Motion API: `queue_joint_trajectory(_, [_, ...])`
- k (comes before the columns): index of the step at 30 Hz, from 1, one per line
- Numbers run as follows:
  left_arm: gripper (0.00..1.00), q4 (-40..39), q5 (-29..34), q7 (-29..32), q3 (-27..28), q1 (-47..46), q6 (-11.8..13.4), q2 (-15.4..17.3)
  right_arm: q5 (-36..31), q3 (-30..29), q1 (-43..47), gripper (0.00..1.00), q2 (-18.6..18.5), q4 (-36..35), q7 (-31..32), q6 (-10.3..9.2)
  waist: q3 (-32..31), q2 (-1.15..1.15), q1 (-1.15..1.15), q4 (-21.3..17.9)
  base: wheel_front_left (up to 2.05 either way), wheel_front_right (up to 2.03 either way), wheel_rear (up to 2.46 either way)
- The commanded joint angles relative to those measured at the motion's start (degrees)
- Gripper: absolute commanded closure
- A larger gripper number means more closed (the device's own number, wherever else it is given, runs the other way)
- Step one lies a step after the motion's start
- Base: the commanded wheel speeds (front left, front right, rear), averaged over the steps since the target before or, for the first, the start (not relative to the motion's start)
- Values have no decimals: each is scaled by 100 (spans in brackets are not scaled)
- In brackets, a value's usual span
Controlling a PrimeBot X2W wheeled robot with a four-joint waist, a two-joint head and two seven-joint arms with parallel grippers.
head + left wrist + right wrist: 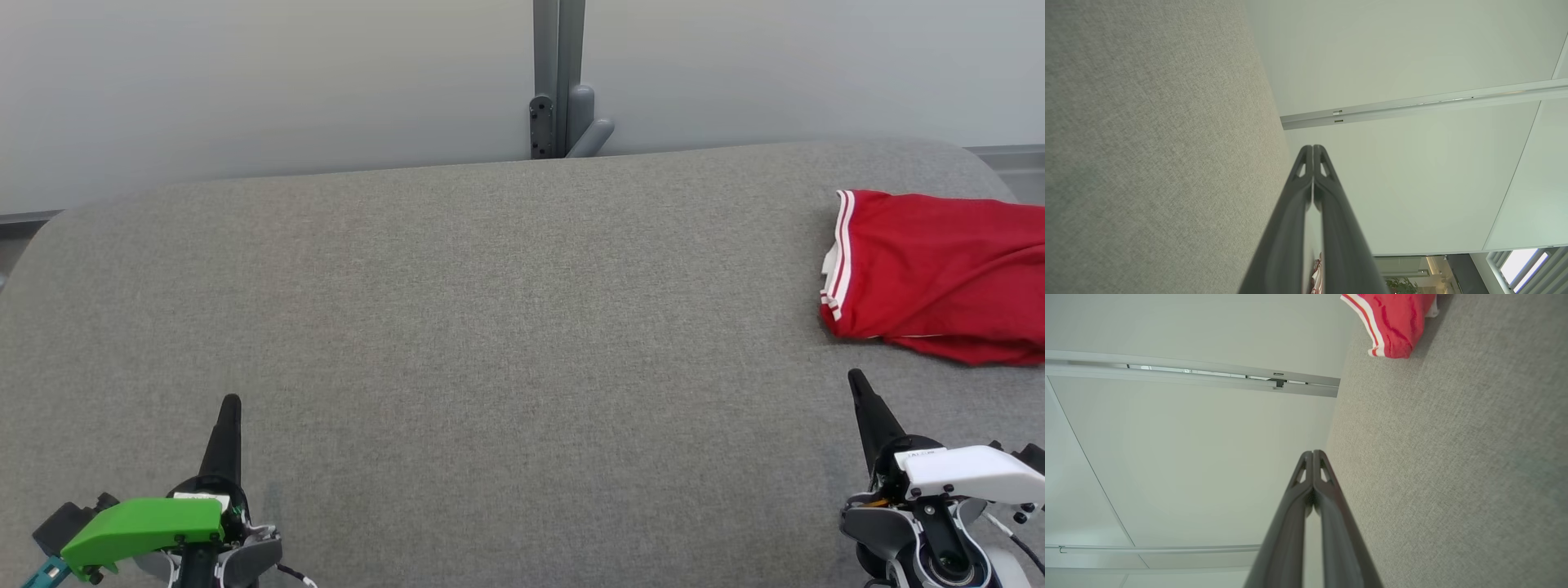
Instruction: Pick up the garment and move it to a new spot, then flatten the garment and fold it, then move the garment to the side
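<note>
A red garment with white stripes along its edge lies folded at the right side of the grey fabric surface, running off the head view's right edge. Its striped corner shows at the top of the right wrist view. My right gripper is shut with nothing in it, its tips a short way in front of the garment and apart from it. At the lower left my left gripper is shut and empty, far from the garment. Both wrist views show the fingertips pressed together.
A pale wall stands behind the surface, with a grey post and bracket at its middle. The surface's back edge curves down at both ends. Wide bare grey fabric lies between the two grippers.
</note>
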Motion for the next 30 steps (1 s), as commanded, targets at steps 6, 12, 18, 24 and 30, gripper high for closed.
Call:
queue_joint_trajectory(6, [100, -26, -347, 92, 50, -172, -47, 37, 390, -22, -113, 100, -40, -56, 99, 3, 3, 6, 0, -7, 0, 0, 0])
queue_joint_trajectory(12, [100, -22, -598, 160, 80, -207, -69, 38, 705, -28, -145, 100, -41, -60, 172, 2, 7, 6, 0, -15, 0, 0, 0])
queue_joint_trajectory(18, [100, -19, -826, 223, 105, -256, -80, 40, 958, -32, -172, 100, -43, -69, 241, 2, 10, 7, 0, -22, 0, 0, 0])
queue_joint_trajectory(24, [100, -18, -862, 231, 111, -252, -87, 40, 1025, -33, -168, 100, -43, -67, 247, 2, 11, 7, 0, -24, 0, 0, 0])
queue_joint_trajectory(30, [100, -18, -862, 231, 111, -252, -87, 41, 1024, -33, -168, 100, -43, -67, 247, 2, 11, 7, 0, -24, 0, 0, 0])
